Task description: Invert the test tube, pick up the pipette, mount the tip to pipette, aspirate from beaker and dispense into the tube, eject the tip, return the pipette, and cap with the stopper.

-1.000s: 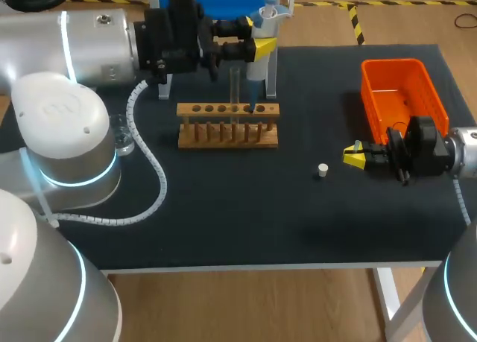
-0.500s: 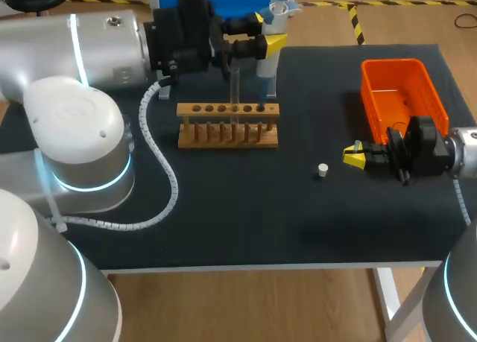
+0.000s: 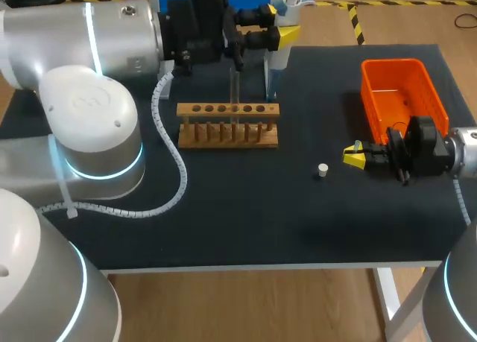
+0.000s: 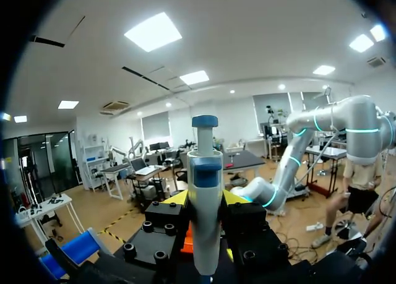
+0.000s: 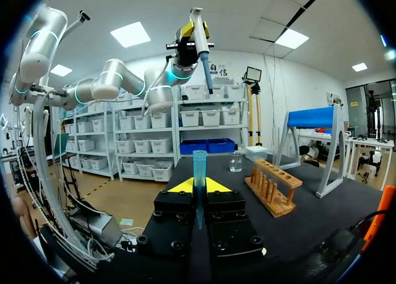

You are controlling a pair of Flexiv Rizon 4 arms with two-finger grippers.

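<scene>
Above the desk (image 3: pixel 223 208) behind the rack (image 3: pixel 228 124), with pipette (image 3: pixel 274 62) clamped upright in left tool (image 3: pixel 279 23) and blue tip (image 5: pixel 198 169) gripped in right tool (image 3: pixel 354 156) beside the bin (image 3: pixel 373 81), proceed to tip mounting: align pipette nose over tip, then press together firmly.

The left arm (image 3: pixel 82 51) hides the beaker (image 5: pixel 236 161) in the head view, and the left wrist view's edge cuts off the lower end of the pipette (image 4: pixel 205 203).
</scene>
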